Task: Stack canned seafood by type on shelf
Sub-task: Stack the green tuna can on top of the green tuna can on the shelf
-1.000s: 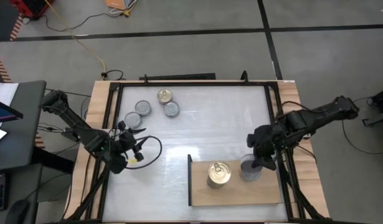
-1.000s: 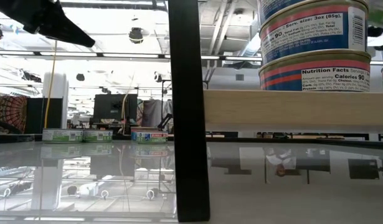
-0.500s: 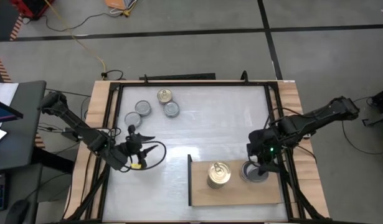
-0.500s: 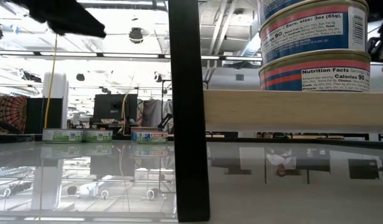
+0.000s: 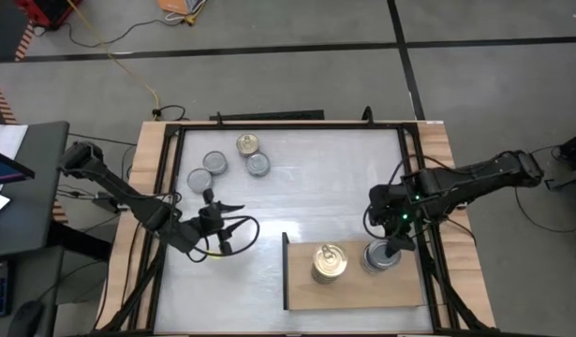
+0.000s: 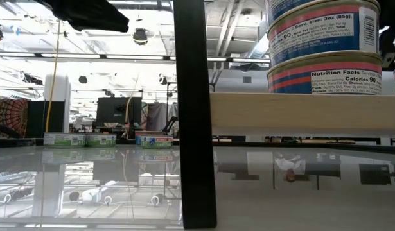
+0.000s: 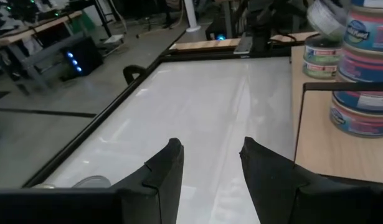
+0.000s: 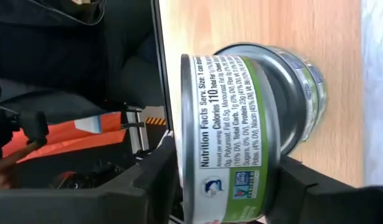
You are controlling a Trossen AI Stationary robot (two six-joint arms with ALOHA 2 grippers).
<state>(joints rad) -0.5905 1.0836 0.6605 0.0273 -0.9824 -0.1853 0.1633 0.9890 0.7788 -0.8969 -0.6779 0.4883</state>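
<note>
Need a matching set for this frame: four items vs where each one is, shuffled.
1 gold-lid stack
2 green-label can
3 loose cans
4 left tool

A over bare table, open, empty
B right end of the shelf, at the right tool
C left part of the table, off the shelf
D on the shelf, mid-board

Pairs: 1-D, 2-B, 3-C, 4-A
</note>
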